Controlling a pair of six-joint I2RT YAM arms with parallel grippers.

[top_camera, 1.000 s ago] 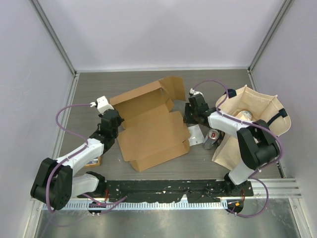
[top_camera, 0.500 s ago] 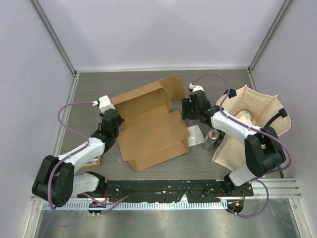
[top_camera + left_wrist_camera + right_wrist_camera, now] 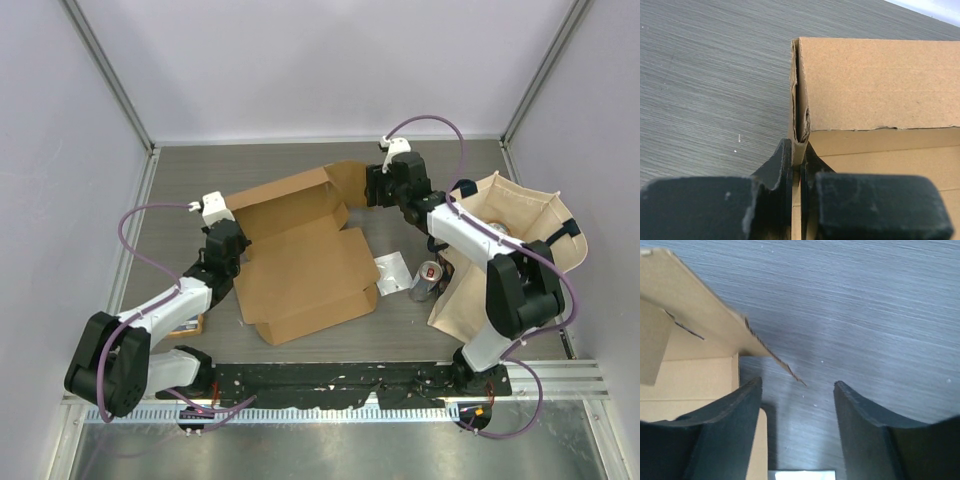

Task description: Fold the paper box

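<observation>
**Hold one side, catch the flap with the other**

The paper box (image 3: 305,265) lies half folded in the middle of the table (image 3: 180,180), brown and open on top. My left claw (image 3: 796,150) is pinching the thin doubled wall (image 3: 799,100) at a corner of the box, pressed tight on the cardboard. I think that grip is my anchor, so I must not let it slip or tug.

My right claw (image 3: 797,387) is spread wide with nothing inside it. A loose flap (image 3: 705,325) stands just ahead of its left finger, with the ragged tip poking toward the gap. I judge my job now is to catch that flap. I should slide the claw a little left and forward so the flap goes between the fingers. Then I squeeze softly and tip it inward. Slow is best, because cardboard bends easily.

A cloth bag (image 3: 520,235) and a can (image 3: 430,280) sit back along the right arm, well away from the claw.
</observation>
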